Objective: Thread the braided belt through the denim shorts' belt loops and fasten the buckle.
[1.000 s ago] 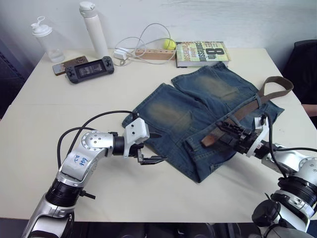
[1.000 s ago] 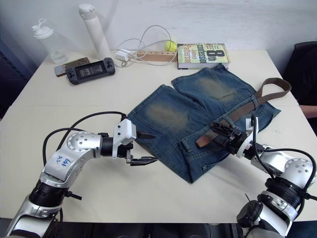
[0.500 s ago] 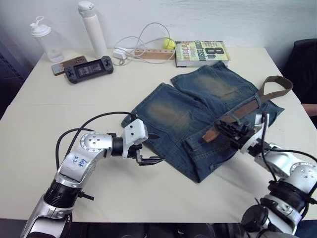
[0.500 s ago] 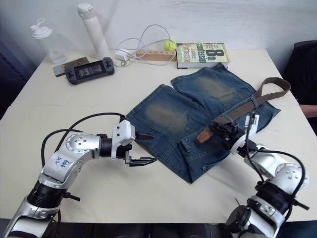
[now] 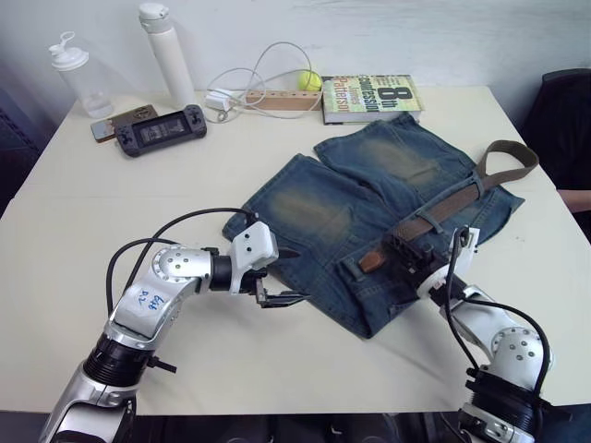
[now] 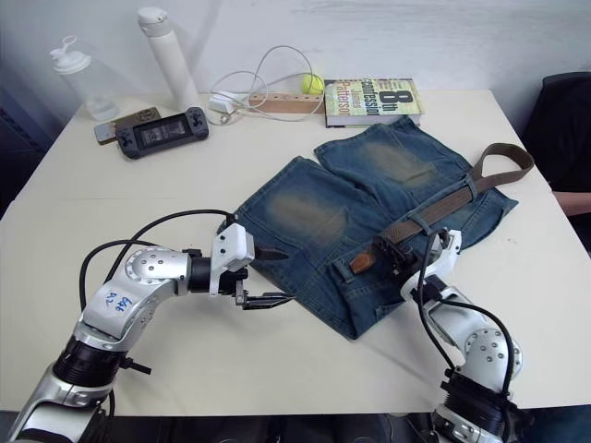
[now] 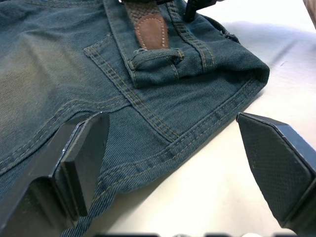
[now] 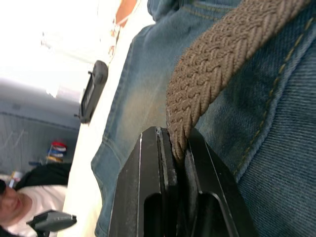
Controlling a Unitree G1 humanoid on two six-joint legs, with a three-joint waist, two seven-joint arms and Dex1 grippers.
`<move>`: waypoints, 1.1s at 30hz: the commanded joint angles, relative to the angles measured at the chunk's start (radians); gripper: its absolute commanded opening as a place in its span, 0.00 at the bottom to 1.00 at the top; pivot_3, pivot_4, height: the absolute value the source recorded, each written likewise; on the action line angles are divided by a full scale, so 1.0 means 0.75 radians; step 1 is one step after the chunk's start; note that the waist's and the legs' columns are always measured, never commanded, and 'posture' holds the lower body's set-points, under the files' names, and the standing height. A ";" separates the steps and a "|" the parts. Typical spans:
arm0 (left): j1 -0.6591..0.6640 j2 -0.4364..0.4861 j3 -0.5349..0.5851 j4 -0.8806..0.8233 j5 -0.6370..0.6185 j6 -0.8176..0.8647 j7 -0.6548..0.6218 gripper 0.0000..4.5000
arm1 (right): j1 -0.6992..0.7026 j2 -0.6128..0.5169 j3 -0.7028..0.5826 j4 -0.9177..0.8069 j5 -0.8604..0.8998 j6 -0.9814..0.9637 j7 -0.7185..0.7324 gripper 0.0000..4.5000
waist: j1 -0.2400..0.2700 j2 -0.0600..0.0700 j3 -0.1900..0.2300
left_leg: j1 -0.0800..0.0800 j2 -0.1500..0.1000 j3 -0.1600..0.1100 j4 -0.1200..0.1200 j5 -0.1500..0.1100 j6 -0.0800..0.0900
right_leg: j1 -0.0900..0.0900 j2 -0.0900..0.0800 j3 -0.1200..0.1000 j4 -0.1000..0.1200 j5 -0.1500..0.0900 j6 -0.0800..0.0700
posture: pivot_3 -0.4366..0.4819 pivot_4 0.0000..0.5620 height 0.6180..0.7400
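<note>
- Count: one pair of denim shorts, one braided belt, two grippers.
- Background items at the far table edge: two bottles, one handheld game console, one book, one white cable, one yellow-green ball.
- The denim shorts lie flat at the centre-right of the table. The legs point toward the far edge; the waistband lies toward the robot's right side.
- The braided belt lies along the waistband. Its long axis runs diagonally from near-centre to far-right.
- The tan leather tip points toward the near-centre of the shorts and rests against one belt loop in the left wrist view.
- At the far-right end, the belt curls into a loop off the edge of the shorts.
- The right gripper sits over the waistband just behind the tip. In the right wrist view its fingers are closed together, with the woven strap pinched between them.
- The left gripper hangs at the near-left hem of the shorts. Its fingers are spread wide and hold nothing.
</note>
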 commanded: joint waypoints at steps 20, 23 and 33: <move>-0.017 -0.001 -0.010 -0.051 0.000 0.008 0.002 1.00 | 0.079 -0.009 0.451 -0.108 0.091 0.105 -0.294 0.00 | -0.031 -0.008 -0.005 | 0.002 0.002 0.002 -0.005 0.002 -0.003 | -0.005 0.002 0.006 0.002 -0.001 -0.002 | 0.48 0.27 0.96; -0.020 -0.005 -0.014 -0.048 0.002 0.004 0.001 1.00 | 0.082 -0.030 0.425 -0.097 0.110 0.084 -0.295 0.22 | -0.030 -0.010 -0.006 | 0.002 0.002 0.002 -0.005 0.002 -0.003 | -0.005 0.002 0.006 0.002 -0.001 -0.002 | 0.48 0.27 0.96; -0.028 -0.004 -0.017 -0.034 0.007 -0.007 -0.008 1.00 | 0.040 -0.099 0.195 -0.114 0.451 -0.042 -0.568 0.52 | -0.015 -0.012 -0.007 | 0.001 0.002 0.002 -0.005 0.001 -0.002 | -0.004 0.001 0.006 0.002 -0.001 -0.002 | 0.48 0.27 0.96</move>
